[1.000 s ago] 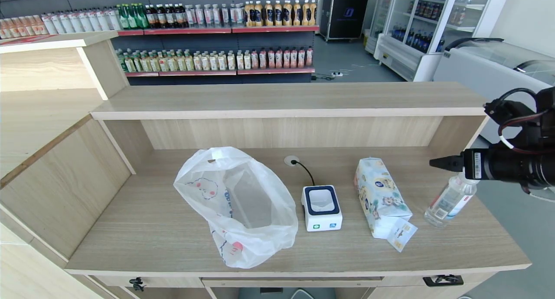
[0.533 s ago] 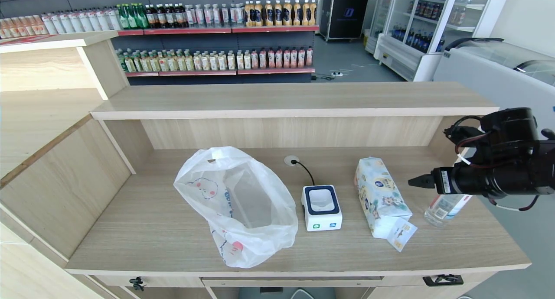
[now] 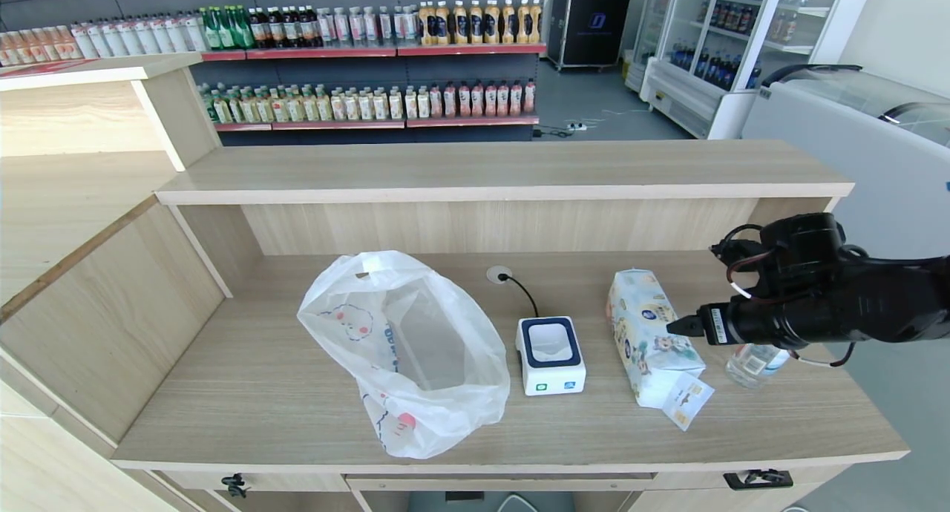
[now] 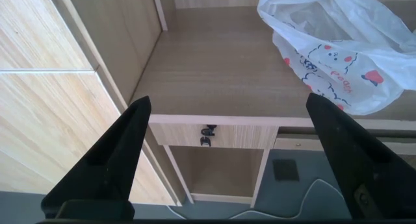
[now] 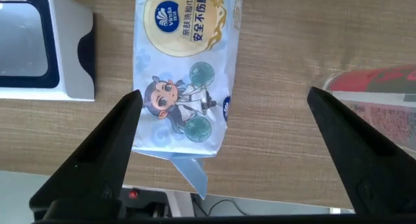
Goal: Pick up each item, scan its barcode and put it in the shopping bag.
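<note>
A pale wood tabletop (image 3: 260, 393) sits under a raised ledge, with two stocked drink shelves (image 3: 371, 52) and glass-door coolers (image 3: 742, 22) behind it. On it lie one open shopping bag (image 3: 404, 349), one scanner (image 3: 550, 355), one tissue pack (image 3: 652, 337) and one clear bottle (image 3: 753, 363) near the right edge. Bare wood spreads left of the bag and along the front. The right end effector (image 5: 224, 97) hangs spread wide and released over the tissue pack. The left end effector (image 4: 227, 99), also released, hangs off the front left corner.
</note>
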